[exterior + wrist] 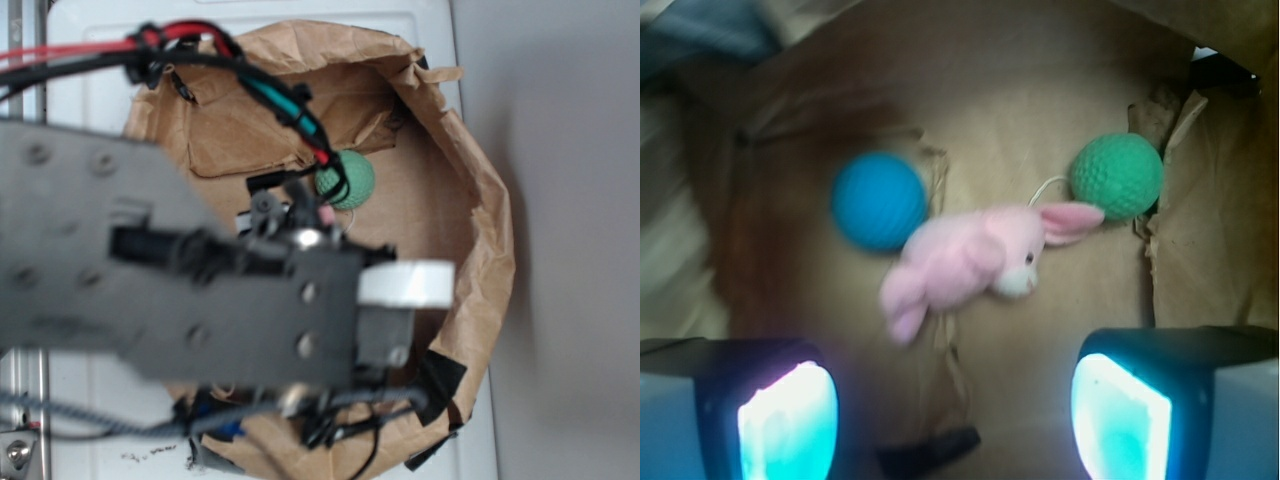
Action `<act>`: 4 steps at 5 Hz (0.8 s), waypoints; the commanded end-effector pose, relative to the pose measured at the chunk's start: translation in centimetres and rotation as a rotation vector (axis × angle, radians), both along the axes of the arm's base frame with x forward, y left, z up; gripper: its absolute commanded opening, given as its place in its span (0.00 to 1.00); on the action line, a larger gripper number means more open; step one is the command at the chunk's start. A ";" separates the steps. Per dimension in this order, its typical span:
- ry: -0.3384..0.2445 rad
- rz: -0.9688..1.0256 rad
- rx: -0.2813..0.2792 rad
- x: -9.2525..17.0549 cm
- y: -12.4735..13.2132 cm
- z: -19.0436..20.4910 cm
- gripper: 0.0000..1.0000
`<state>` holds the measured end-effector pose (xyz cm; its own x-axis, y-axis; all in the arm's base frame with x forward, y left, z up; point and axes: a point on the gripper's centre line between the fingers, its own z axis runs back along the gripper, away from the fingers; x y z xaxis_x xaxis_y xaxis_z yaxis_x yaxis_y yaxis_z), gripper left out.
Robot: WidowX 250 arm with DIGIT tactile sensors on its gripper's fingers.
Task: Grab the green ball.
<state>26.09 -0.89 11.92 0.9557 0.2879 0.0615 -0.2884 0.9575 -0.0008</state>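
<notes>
1. The pincer (955, 410) hangs with its two fingers wide apart and nothing between them; in the wrist view only the floor of the paper bag (1040, 320) shows in the gap.
2. The step in hand appears to be the approach: the pincer is above the bag's floor and no grasp has begun.
3. Nearest the gap lies a pink bunny (960, 265), just ahead of the fingers and roughly centred between them.
4. A blue ball (878, 200) sits beside the bunny's back, ahead and left in the wrist view.
5. The green ball (1117, 175) lies further ahead and right in that view, about in line with the right-hand finger (1120, 415), touching or nearly touching the bunny's ear (1070, 220) and close to the bag's wall.
6. The next move likely calls for shifting forward and right to centre the green ball, then lowering without catching the bunny's ear.
</notes>
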 end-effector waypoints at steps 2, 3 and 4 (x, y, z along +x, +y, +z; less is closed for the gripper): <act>-0.135 0.391 -0.113 0.5 5.0 -0.6 1.00; -0.135 0.391 -0.113 0.5 5.0 -0.6 1.00; -0.135 0.391 -0.113 0.5 5.0 -0.6 1.00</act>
<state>26.46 3.21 10.03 0.7757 0.6260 0.0803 -0.6136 0.7778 -0.1365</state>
